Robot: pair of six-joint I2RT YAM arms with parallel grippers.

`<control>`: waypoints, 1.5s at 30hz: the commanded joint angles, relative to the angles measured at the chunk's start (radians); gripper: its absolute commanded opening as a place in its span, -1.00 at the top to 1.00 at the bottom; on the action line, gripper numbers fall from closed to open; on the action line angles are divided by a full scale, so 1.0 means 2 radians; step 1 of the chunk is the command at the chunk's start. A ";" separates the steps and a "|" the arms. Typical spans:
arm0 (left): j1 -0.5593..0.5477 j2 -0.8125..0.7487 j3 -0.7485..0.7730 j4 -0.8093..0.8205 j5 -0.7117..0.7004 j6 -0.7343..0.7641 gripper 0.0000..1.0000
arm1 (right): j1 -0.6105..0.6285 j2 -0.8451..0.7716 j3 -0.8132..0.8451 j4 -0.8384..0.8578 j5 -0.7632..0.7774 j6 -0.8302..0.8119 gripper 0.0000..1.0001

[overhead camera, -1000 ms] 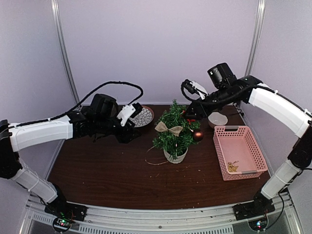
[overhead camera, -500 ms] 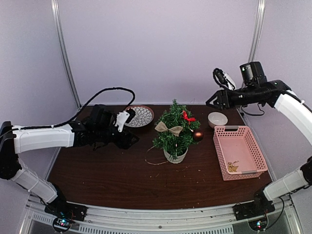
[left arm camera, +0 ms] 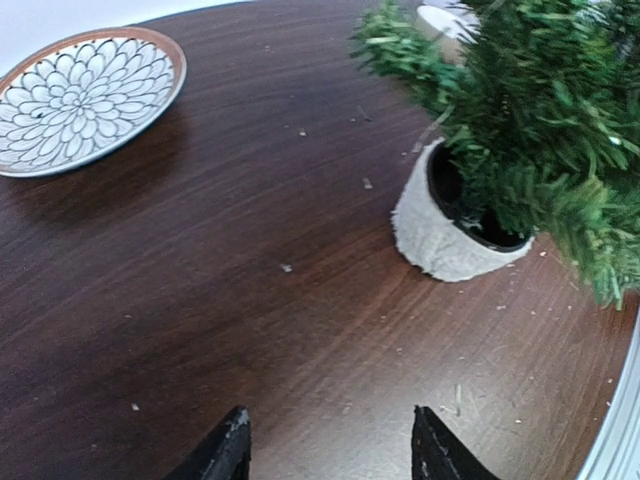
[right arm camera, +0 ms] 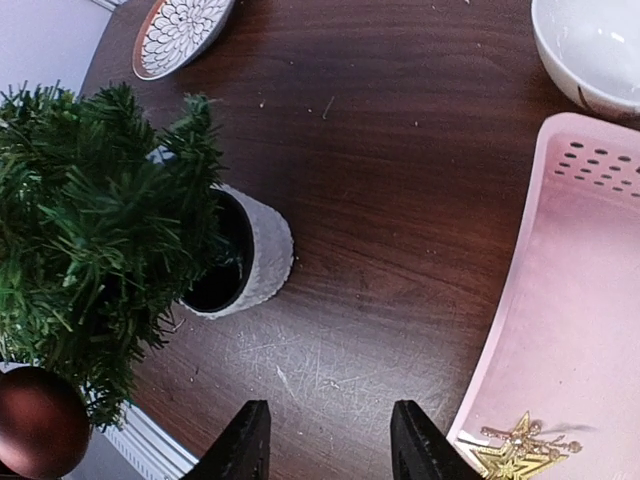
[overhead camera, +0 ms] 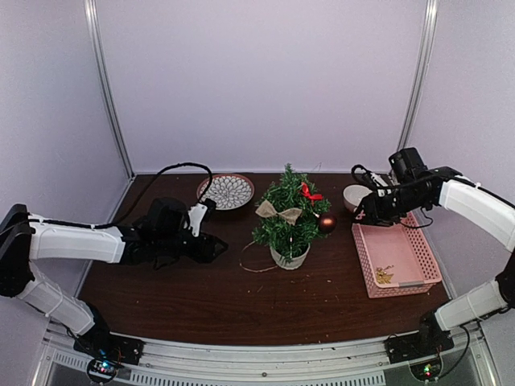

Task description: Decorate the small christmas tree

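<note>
Top external: we see tree (overhead camera: 288, 219) mid-table wearing 1 tan bow (overhead camera: 278, 211), 1 red bow (overhead camera: 310, 193), 1 ball (overhead camera: 327, 223); star (overhead camera: 384, 276) in basket (overhead camera: 418, 251), not yet hung. Left wrist: left gripper (left arm camera: 330, 440) fingers apart, empty. Right wrist: right gripper (right arm camera: 328, 430) apart, empty, beside basket.

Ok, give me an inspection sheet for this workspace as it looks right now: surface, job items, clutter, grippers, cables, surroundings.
Surface: dark wooden table, scattered with pale specks.
Job's things: small christmas tree upright in its white pot, wearing a burlap bow, a red bow and a dark red ball; a gold star lies in the pink basket.
Clutter: patterned plate, white bowl, loose string beside the pot.
Grippers: left gripper and right gripper both open and empty, over the table.
Cables: black cable loops above the left arm.
Surroundings: pale walls, metal posts.
</note>
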 commanded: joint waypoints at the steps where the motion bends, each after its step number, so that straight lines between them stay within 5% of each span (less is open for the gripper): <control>1: -0.025 -0.004 -0.008 0.062 -0.025 -0.026 -0.10 | -0.013 -0.020 -0.006 -0.018 0.032 0.006 0.12; 11: -0.029 -0.022 -0.017 0.044 -0.071 -0.020 -0.10 | -0.132 -0.062 -0.067 -0.157 0.125 0.042 0.13; 20: -0.029 -0.014 0.006 0.027 -0.076 -0.001 -0.11 | -0.163 -0.046 -0.130 -0.079 0.111 0.176 0.02; 35: -0.028 -0.009 0.018 0.016 -0.092 0.021 -0.13 | -0.168 0.029 -0.196 0.058 0.158 0.289 0.17; 45: -0.026 -0.008 0.019 0.007 -0.102 0.032 -0.13 | -0.168 0.061 -0.193 0.083 0.149 0.290 0.59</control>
